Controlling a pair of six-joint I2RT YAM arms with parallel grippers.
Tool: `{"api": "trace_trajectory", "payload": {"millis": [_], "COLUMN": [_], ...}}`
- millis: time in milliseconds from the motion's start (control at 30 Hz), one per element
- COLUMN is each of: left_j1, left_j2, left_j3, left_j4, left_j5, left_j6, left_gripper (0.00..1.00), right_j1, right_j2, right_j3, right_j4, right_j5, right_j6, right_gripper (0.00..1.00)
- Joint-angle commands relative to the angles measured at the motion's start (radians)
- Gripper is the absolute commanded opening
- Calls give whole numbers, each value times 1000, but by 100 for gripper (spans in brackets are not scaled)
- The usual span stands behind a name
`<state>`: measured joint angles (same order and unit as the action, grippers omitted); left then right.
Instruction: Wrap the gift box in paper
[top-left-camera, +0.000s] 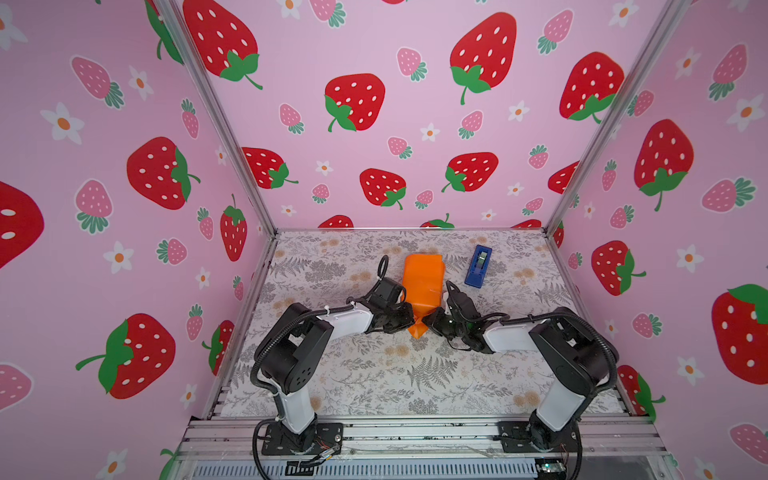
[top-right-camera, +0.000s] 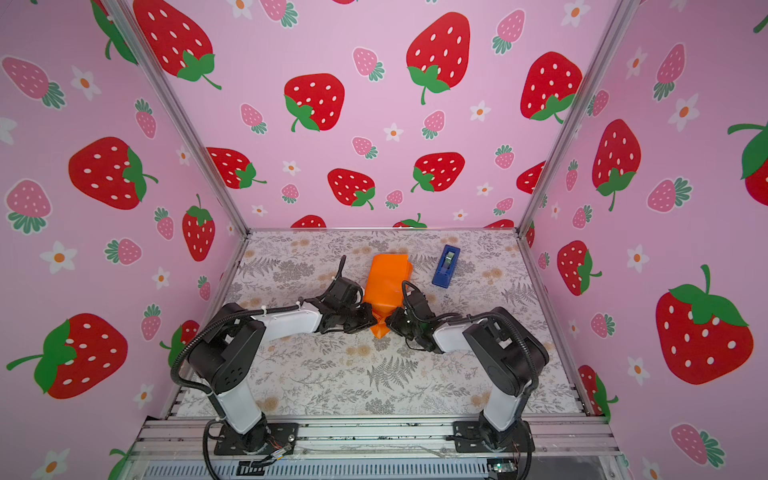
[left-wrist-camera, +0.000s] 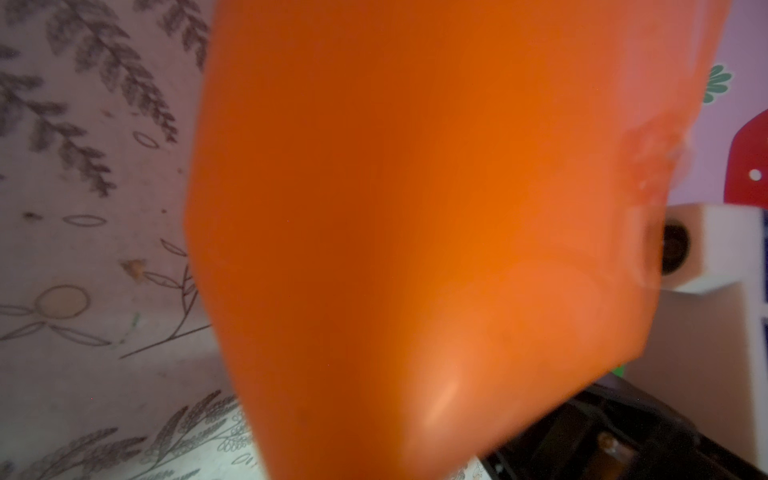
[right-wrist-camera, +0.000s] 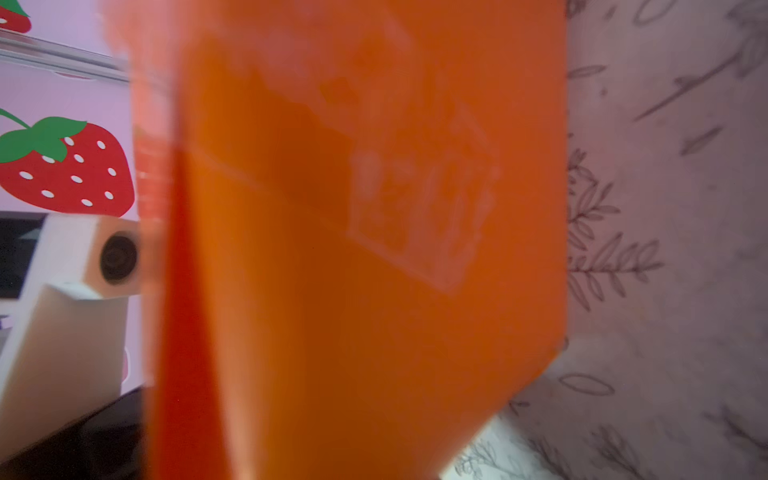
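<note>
- On the floral-covered desk (top-left-camera: 374, 374), around the middle and toward the back, you see the orange paper (top-left-camera: 423, 282) as a long bundle running toward the arms. It narrows to a waist at its near end, with a short tail fanning out below.
- The left gripper (top-left-camera: 409, 321) and right gripper (top-left-camera: 429, 323) come in from either side and meet at that waist. Both have their jaws together, and each looks clamped on the gathered paper (the black gripper bodies mask the fingertips, so I judge the hold from the squeezed shape).
- Pinching from both sides probably keeps the loose end gathered so it can be folded against the end of the box. I take that to be the step in hand.
- The gift box is nowhere visible. You can only infer that it sits inside the paper, in the wider far part of the bundle.
- The blue tape dispenser (top-left-camera: 478, 266) lies on the desk to the right of the paper, apart from it on the right arm's side. It is probably parked there for sealing.
- Both wrist views are filled by blurred orange paper at close range. The right wrist view shows a pale patch (right-wrist-camera: 419, 216) on the paper, perhaps tape, but it is too soft to tell.
- You cannot tell whether the far end of the bundle is closed.
</note>
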<state>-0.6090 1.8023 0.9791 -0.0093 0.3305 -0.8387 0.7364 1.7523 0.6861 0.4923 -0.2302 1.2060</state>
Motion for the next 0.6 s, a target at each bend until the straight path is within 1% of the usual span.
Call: {"api": "trace_trajectory", "payload": {"millis": [0,267,567], "left_j1": [-3,-1,-1], "left_j2": [39,104,123], "left_j3": [36,68,70], "left_j4": [-35,-43,-44], "left_j5": [-43,-45,-37], "left_j6": [19,22,20], "left_gripper": [0,0,0], "right_j1": [-7,-9,-9], "right_j2": [30,69,105], "right_j3": [29,35,45], "right_j4": [-17,5,40], "right_j5": [-10,-24,-43], "right_j6": [-12,-9,3], "right_gripper": [5,2,1]}}
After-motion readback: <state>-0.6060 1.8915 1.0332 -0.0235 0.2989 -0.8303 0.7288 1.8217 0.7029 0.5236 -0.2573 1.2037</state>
